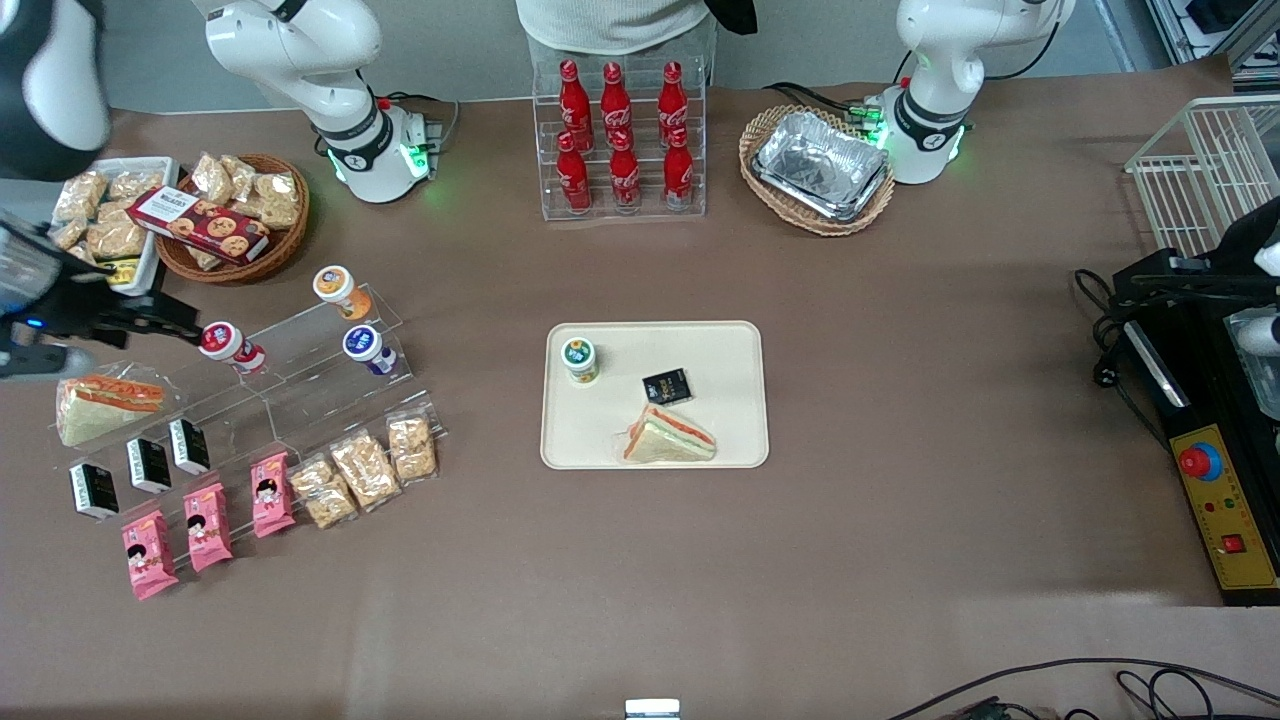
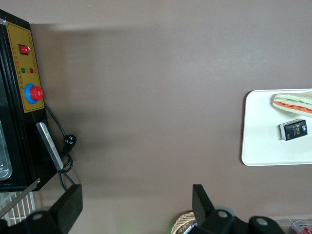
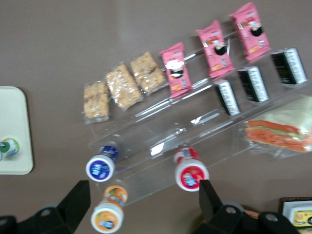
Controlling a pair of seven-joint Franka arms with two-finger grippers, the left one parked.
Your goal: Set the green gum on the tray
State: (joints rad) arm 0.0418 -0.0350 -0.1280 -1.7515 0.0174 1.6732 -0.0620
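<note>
A brown bench (image 1: 900, 400) seen from above. At its middle lies a cream tray (image 1: 740, 345) with a low rim. On the tray stands the green gum (image 1: 580, 360), upright, in the corner toward the working arm's end and farther from the camera. Beside it lies a small black packet (image 1: 668, 386), and nearer the camera a wrapped triangular sandwich (image 1: 668, 437). Toward the working arm's end, a clear tiered stand (image 1: 300, 385) holds a red-lidded tub (image 1: 228, 345), a blue-lidded tub (image 1: 366, 347) and an orange-lidded tub (image 1: 338, 288). The gripper (image 1: 165, 318) hovers high over the stand, well apart from the tray.
</note>
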